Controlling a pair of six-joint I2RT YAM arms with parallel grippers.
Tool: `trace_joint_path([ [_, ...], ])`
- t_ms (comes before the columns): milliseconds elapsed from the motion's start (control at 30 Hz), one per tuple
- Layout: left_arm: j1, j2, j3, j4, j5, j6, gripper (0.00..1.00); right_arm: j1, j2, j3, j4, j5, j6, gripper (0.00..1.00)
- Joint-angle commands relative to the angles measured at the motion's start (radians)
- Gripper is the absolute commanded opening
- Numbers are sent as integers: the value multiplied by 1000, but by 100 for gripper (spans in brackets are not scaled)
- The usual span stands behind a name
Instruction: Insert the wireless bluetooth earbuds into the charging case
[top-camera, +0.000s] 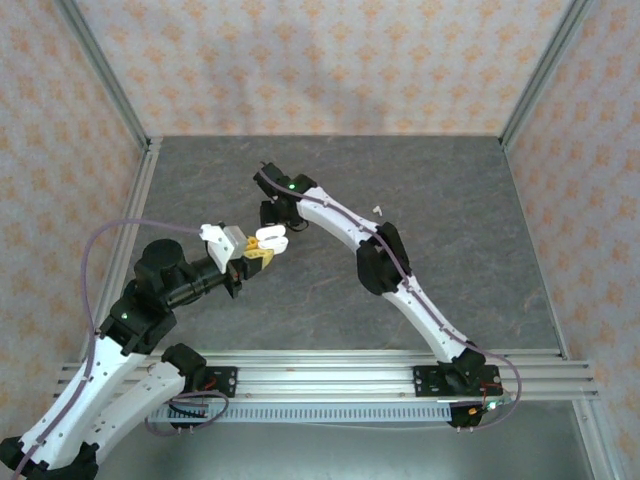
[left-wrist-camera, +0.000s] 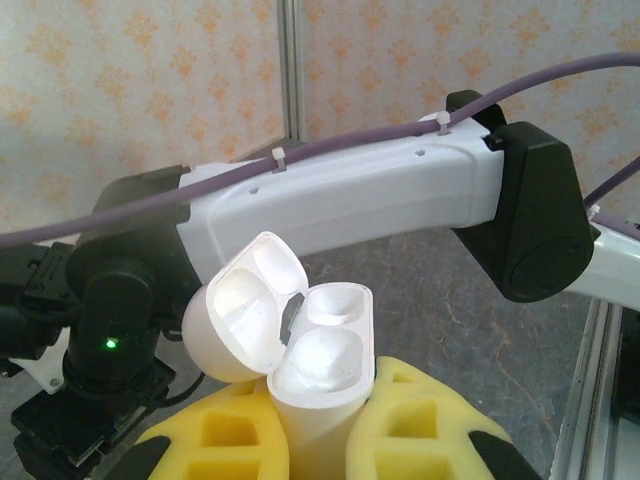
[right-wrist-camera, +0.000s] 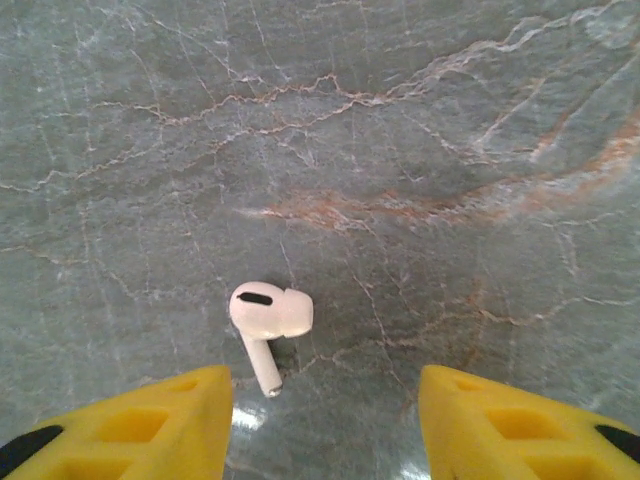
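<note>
White charging case (left-wrist-camera: 322, 350), open, pinched by left gripper (left-wrist-camera: 315, 425); right gripper (right-wrist-camera: 322, 400) spread wide above an earbud (right-wrist-camera: 270, 314); grasping it seems next.

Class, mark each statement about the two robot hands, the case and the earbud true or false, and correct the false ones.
1. The left hand grips a white case whose lid is open. True.
2. An earbud already sits in the case. False: both wells look empty.
3. The right hand is clamped on an earbud. False: its fingers stand apart, and the earbud lies untouched on the table between them.
4. That earbud is white. True.
</note>
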Motion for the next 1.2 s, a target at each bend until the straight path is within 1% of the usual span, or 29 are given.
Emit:
trace_joint_path([
  [0,9,-10,-21,-5,-6,0,0,10,16,5,82,52,8,53],
  [167,9,-10,-27,1,-8,2,0,16,34,5,129,69,-11,54],
  [333,11,-8,-28,2,-11,7,0,28,63,7,151,129,-58,54],
  [433,11,-5,-23,-5,-14,13,0,33,81,8,154,146,-79,52],
  [600,15,-2,-15,-16,-17,19,0,36,94,5,137,139,-83,42],
  [767,14,2,-14,-19,-18,18,0,36,67,-12,99,143,-91,30],
  [867,14,6,-14,-15,-20,15,0,36,27,-60,86,156,-105,28],
  [1000,14,7,-13,-7,-19,6,0,25,-50,-170,75,175,-106,27],
  [1167,14,22,-10,11,4,-11,0,-10,-187,-399,81,169,-61,25],
])
